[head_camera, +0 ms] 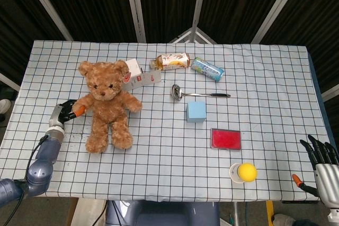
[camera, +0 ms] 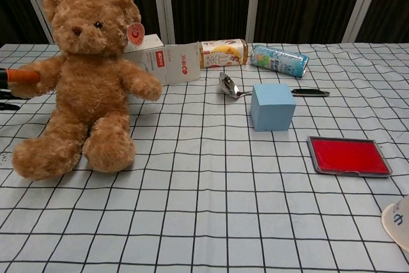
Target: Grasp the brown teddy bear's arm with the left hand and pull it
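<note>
The brown teddy bear (head_camera: pixel 108 101) (camera: pixel 86 75) sits upright at the table's left side, facing me. Its outstretched arm (head_camera: pixel 85 104) (camera: pixel 41 75) reaches toward my left hand (head_camera: pixel 66 112). The orange thumb tip (camera: pixel 22 75) lies on top of the paw and the dark fingers (camera: pixel 6 103) sit below it, so the hand grips the end of the arm. Only the tips of this hand show in the chest view. My right hand (head_camera: pixel 320 160) hangs off the table's front right corner, fingers spread, holding nothing.
Behind the bear lie a white box (head_camera: pixel 135 69) (camera: pixel 160 59), a tea bottle (head_camera: pixel 172 61) (camera: pixel 223 52) and a can (head_camera: pixel 207 69) (camera: pixel 279 60). A ladle (head_camera: pixel 183 92), blue cube (head_camera: pixel 196 111) (camera: pixel 272 107), red tray (head_camera: pixel 226 139) (camera: pixel 348 156) and yellow ball in a cup (head_camera: pixel 243 173) occupy the middle and right.
</note>
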### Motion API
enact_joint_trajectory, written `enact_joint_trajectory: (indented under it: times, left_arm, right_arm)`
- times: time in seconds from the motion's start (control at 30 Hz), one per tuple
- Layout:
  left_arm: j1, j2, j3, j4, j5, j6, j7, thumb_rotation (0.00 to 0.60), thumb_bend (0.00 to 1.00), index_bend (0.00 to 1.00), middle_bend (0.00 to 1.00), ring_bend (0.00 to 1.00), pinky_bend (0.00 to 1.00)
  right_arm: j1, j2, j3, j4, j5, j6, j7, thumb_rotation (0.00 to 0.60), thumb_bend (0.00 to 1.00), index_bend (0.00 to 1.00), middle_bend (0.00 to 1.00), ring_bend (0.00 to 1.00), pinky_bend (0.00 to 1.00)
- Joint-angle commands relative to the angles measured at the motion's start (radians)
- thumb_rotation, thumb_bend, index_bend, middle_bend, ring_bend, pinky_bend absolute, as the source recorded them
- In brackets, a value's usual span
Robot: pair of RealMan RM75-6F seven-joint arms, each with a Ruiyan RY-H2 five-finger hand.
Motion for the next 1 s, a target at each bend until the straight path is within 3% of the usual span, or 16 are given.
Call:
enact_joint_trajectory:
  times: [0.03, 0.2, 0.33, 0.43, 0.53, 0.7, 0.93, 1.0]
  left_arm:
    - [0.002, -0.006, 0.012, 0.034, -0.018, -0.027, 0.005, 0.600, 0.53, 0.46, 0.48, 0.11, 0.04]
    - [0.002, -0.012, 0.019, 0.064, -0.018, -0.043, 0.012, 0.600, 0.52, 0.45, 0.48, 0.10, 0.04]
    - [0.008, -0.010, 0.018, 0.061, -0.006, -0.056, 0.009, 0.600, 0.43, 0.37, 0.42, 0.05, 0.02]
    - [0.014, -0.005, 0.020, 0.055, 0.010, -0.076, 0.004, 0.600, 0.37, 0.28, 0.33, 0.00, 0.00]
    - [0.023, -0.010, 0.021, 0.056, 0.047, -0.072, -0.003, 0.600, 0.35, 0.14, 0.18, 0.00, 0.00]
    - [0.038, -0.021, 0.016, 0.060, 0.097, -0.053, -0.025, 0.600, 0.33, 0.02, 0.02, 0.00, 0.00]
    - [0.083, -0.019, -0.001, 0.036, 0.186, -0.005, -0.078, 0.600, 0.33, 0.00, 0.00, 0.00, 0.00]
    - [0.121, 0.010, 0.006, -0.014, 0.263, 0.026, -0.091, 0.600, 0.33, 0.00, 0.00, 0.00, 0.00]
  right_arm:
    - [0.000, -0.001, 0.000, 0.000, 0.000, 0.000, -0.003, 0.600, 0.22, 0.12, 0.06, 0.08, 0.00]
    - [0.003, -0.003, 0.000, -0.001, 0.002, -0.006, -0.007, 0.600, 0.22, 0.12, 0.06, 0.08, 0.00]
    - [0.002, -0.003, 0.000, -0.001, 0.002, -0.006, -0.007, 0.600, 0.22, 0.12, 0.06, 0.08, 0.00]
    - [0.002, -0.002, -0.001, -0.003, 0.000, -0.004, -0.006, 0.600, 0.22, 0.12, 0.06, 0.08, 0.00]
    - [0.001, -0.001, -0.001, -0.003, -0.001, -0.001, -0.005, 0.600, 0.22, 0.12, 0.06, 0.08, 0.00]
    - [0.000, 0.000, -0.001, -0.003, -0.002, -0.001, -0.003, 0.600, 0.22, 0.12, 0.06, 0.08, 0.00]
    - [0.002, 0.003, -0.004, -0.005, -0.001, -0.007, -0.005, 0.600, 0.22, 0.12, 0.06, 0.08, 0.00]
    - [0.002, 0.005, -0.004, -0.007, 0.000, -0.008, -0.003, 0.600, 0.22, 0.12, 0.06, 0.08, 0.00]
